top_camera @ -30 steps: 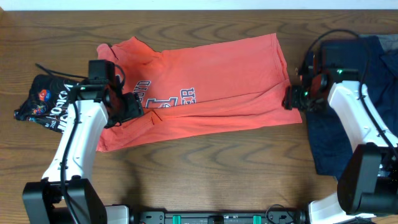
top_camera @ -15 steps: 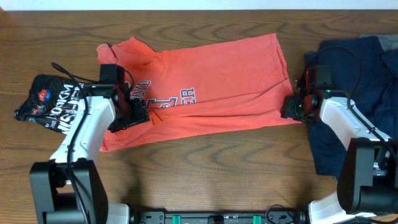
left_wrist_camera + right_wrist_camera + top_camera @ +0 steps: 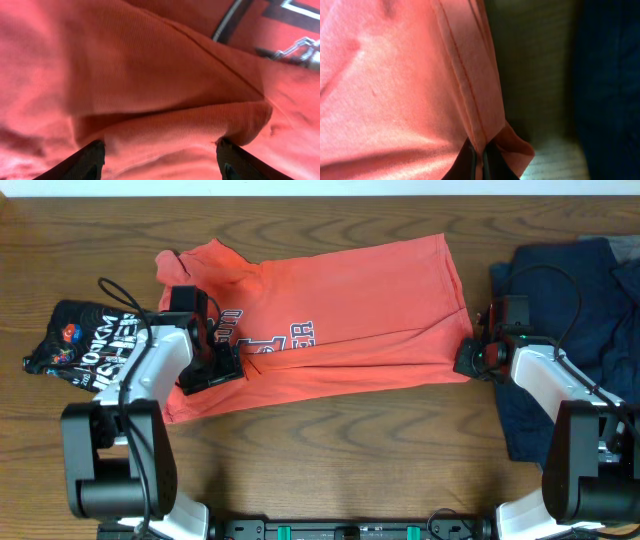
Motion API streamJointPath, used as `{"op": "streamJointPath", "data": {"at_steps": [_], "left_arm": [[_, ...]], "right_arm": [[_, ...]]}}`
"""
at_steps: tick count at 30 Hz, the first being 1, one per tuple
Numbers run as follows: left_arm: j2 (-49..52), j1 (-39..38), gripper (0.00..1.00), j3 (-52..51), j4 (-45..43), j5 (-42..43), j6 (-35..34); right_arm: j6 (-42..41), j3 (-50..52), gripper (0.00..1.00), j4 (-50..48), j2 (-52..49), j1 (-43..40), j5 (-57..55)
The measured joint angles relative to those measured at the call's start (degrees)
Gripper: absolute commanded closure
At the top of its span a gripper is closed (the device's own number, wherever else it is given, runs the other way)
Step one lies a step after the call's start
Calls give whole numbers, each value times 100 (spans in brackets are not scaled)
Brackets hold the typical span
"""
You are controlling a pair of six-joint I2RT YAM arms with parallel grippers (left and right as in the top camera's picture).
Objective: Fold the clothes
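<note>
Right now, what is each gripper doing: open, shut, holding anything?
Left gripper: open, straddling a fold of the red T-shirt.
Right gripper: shut on the T-shirt's hem.

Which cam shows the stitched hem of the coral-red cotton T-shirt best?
Right wrist: the stitched hem runs down the middle of the frame, stitch lines running into the shut right gripper. Overhead shows the whole coral-red cotton T-shirt, hem too small. Left wrist: only bunched fabric at the other end.
</note>
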State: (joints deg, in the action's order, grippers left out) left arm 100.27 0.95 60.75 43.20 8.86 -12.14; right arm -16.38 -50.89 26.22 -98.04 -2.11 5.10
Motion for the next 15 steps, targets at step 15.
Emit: {"op": "streamJointPath", "data": {"at_steps": [15], "left_arm": [[339,-17,27,-76,-192,-20,-55]], "right_arm": [[-691,-87,99,1707,59,-4,-1071]]}}
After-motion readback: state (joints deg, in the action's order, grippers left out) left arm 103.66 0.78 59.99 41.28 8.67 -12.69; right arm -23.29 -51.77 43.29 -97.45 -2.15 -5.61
